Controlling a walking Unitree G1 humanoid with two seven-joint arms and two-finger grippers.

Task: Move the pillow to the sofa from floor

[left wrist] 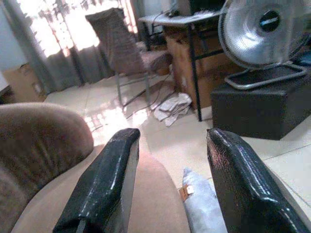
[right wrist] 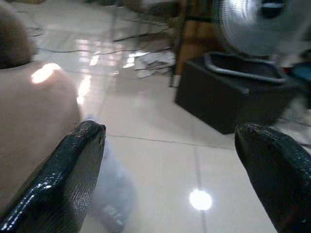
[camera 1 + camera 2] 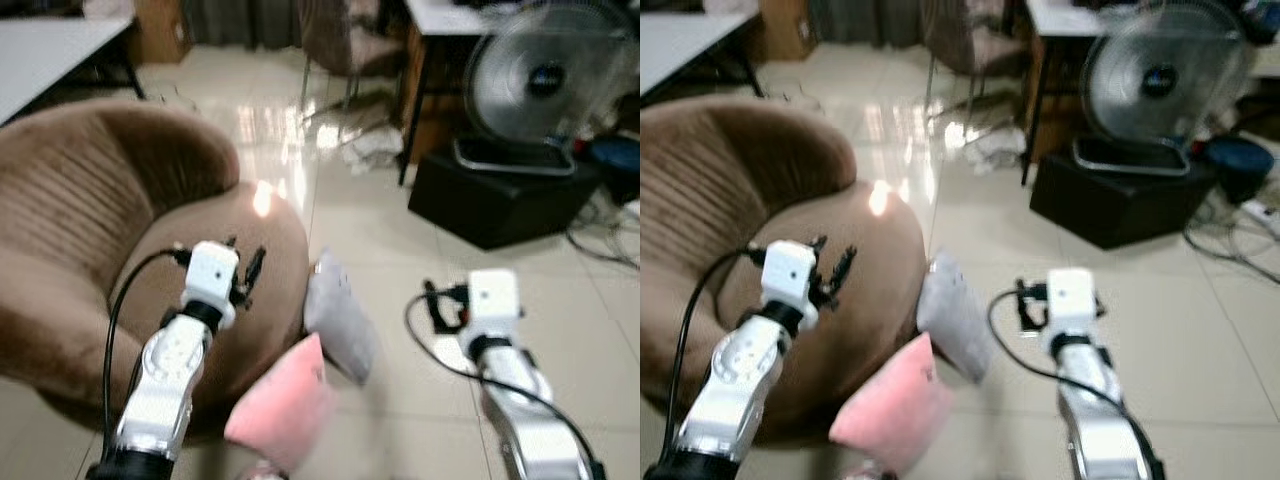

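Observation:
A grey pillow (image 3: pixel 340 320) leans on the floor against the front of the brown round sofa (image 3: pixel 90 200). A pink pillow (image 3: pixel 285 400), blurred, sits just below it by the sofa's base. My left gripper (image 3: pixel 245 272) hovers open over the sofa's seat edge, with nothing between its fingers (image 1: pixel 104 189); the grey pillow (image 1: pixel 201 208) lies beyond and below them. My right gripper (image 3: pixel 437 300) is open above the bare tiles, to the right of the grey pillow (image 2: pixel 112 194) and apart from it.
A big fan (image 3: pixel 550 80) stands on a black box (image 3: pixel 500 200) at the back right, with cables (image 3: pixel 600 240) on the floor beside it. A crumpled cloth (image 3: pixel 375 150), a chair (image 3: pixel 345 40) and a desk leg (image 3: pixel 412 120) are behind. A white table (image 3: pixel 40 50) is far left.

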